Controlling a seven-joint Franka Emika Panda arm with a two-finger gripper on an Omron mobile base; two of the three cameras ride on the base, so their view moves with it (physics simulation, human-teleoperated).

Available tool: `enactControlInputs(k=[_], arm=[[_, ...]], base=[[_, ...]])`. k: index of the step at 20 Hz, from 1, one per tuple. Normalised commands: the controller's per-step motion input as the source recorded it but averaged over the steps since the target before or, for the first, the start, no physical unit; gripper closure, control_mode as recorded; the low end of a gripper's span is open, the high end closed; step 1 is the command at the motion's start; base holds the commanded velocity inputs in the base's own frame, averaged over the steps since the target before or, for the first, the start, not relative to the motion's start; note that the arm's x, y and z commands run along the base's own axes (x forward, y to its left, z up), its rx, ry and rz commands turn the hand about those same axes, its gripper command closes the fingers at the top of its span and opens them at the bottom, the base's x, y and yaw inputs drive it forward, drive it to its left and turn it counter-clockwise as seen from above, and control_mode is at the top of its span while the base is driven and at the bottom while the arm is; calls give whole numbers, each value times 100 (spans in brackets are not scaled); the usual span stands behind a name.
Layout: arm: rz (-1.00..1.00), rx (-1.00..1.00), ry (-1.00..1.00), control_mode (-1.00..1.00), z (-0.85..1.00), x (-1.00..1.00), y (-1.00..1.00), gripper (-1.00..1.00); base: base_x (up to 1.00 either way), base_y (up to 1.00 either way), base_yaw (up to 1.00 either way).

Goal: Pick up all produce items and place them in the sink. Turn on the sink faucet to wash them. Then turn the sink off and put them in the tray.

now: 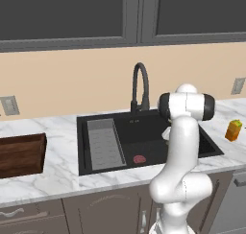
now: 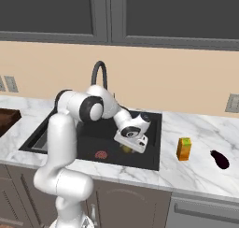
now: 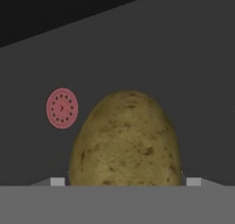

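My gripper (image 2: 130, 144) is down inside the black sink (image 2: 154, 129), shut on the olive-yellow produce item (image 3: 124, 140), a speckled potato. In the hand view the potato spans the whole gap between my two fingertips (image 3: 57, 182). In the right base view the potato (image 2: 125, 150) shows just under my hand, low over the basin floor. The dark purple produce item (image 2: 219, 159) lies on the marble counter far to the right. The black gooseneck sink faucet (image 1: 140, 87) stands behind the sink (image 1: 96, 120). At the far left sits the brown wooden tray (image 1: 21, 154).
A flat red disc (image 1: 139, 158) marks the sink floor near my hand. A grey ribbed rack (image 1: 104, 144) lines the sink's left side. An orange block with a green top (image 2: 184, 149) stands on the counter right of the sink. Dark cabinets hang above.
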Motion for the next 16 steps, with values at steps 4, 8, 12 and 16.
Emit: enactControlInputs(k=[4,8,12,16], arm=[[0,-2,0,-100,-37,29,0,100],[0,-3,0,-100,-34,25,0,100],[0,-4,0,-100,-32,25,0,100],[0,-4,0,-100,-32,28,3,100]], base=[[0,0,0],[0,0,0],[0,0,0],[0,0,0]])
